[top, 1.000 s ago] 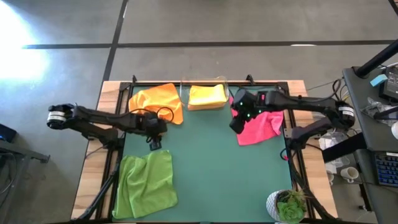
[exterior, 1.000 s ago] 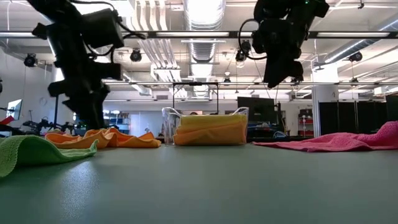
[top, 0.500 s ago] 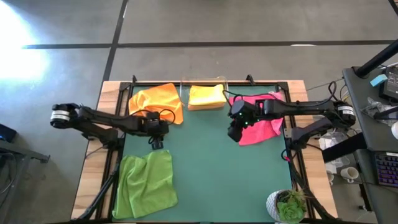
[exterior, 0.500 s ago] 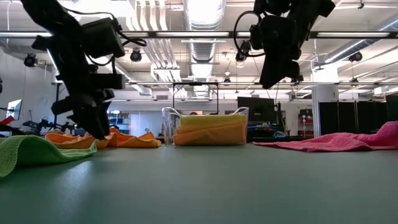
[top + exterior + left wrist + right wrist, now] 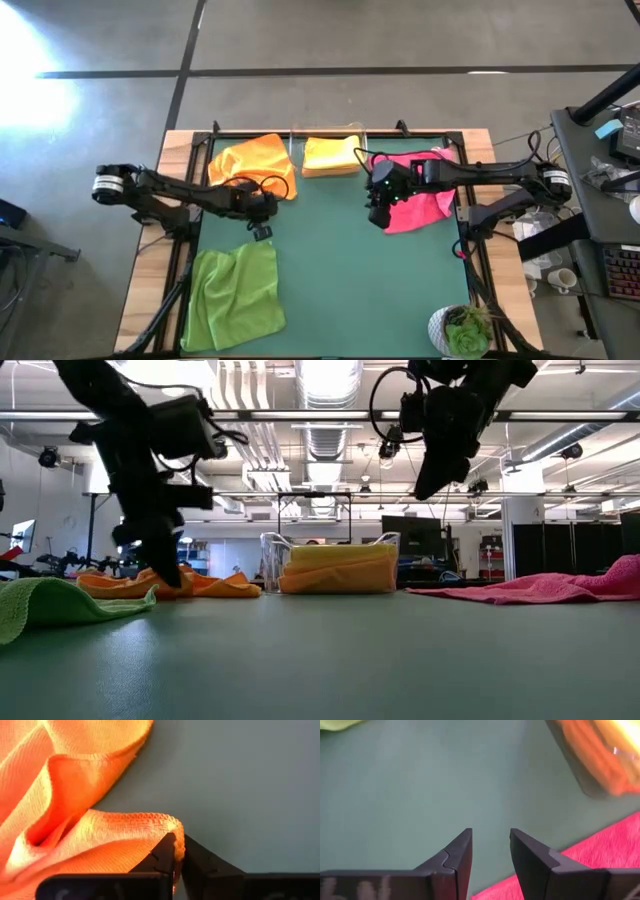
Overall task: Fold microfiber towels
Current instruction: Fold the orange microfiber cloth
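Left pincer [image 5: 175, 851], low on the green surface [image 5: 330, 270], is clamped on the near corner of the orange towel [image 5: 65, 795] at far left. Nearest, at left, lies the green towel [image 5: 235, 295], flat. Right pincer [image 5: 490, 845], fingers parted and empty, hangs above the near-left edge of the pink towel [image 5: 425, 205] at right. Farthest, a clear bin [image 5: 328, 158] holds folded yellow and orange towels.
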### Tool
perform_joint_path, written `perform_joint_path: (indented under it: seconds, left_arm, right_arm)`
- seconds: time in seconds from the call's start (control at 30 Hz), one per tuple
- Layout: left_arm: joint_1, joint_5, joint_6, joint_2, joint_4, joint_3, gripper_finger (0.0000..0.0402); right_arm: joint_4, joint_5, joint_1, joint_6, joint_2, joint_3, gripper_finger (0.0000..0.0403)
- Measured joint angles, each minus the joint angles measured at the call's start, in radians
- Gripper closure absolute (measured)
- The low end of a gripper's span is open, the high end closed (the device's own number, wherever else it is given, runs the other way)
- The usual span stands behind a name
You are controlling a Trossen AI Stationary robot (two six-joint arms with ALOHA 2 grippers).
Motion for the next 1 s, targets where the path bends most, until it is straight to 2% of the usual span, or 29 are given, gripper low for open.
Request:
perform_joint_path:
  seconds: [0.2, 0.3, 0.37, 0.57, 0.67, 0.8, 1.0]
  left_arm:
    - [-0.038, 0.204, -0.112, -0.029, -0.021, 0.110, 0.0400]
    - [-0.094, 0.293, -0.126, -0.050, -0.021, 0.166, 0.0401]
    - [-0.137, 0.307, -0.133, -0.066, -0.046, 0.201, 0.0401]
    - [-0.257, 0.345, -0.231, -0.073, -0.182, 0.286, 0.0401]
    - [-0.313, 0.369, -0.273, -0.072, -0.196, 0.292, 0.0401]
    - [-0.372, 0.470, -0.347, -0.072, -0.196, 0.291, 0.0401]
    - [-0.444, 0.478, -0.439, -0.071, -0.196, 0.291, 0.0402]
  right_arm:
    - [0.172, -0.009, 0.000, -0.083, 0.019, 0.000, 0.0282]
    - [0.274, -0.062, 0.000, -0.129, 0.045, 0.000, 0.0278]
    - [0.323, -0.107, 0.000, -0.152, 0.072, 0.000, 0.0274]
    - [0.327, -0.133, 0.000, -0.244, 0.183, 0.021, 0.0263]
    - [0.332, -0.139, 0.000, -0.344, 0.241, 0.046, 0.0262]
    - [0.337, -0.139, 0.000, -0.503, 0.327, 0.103, 0.0262]
    - [0.324, -0.140, 0.000, -0.616, 0.464, 0.225, 0.0266]
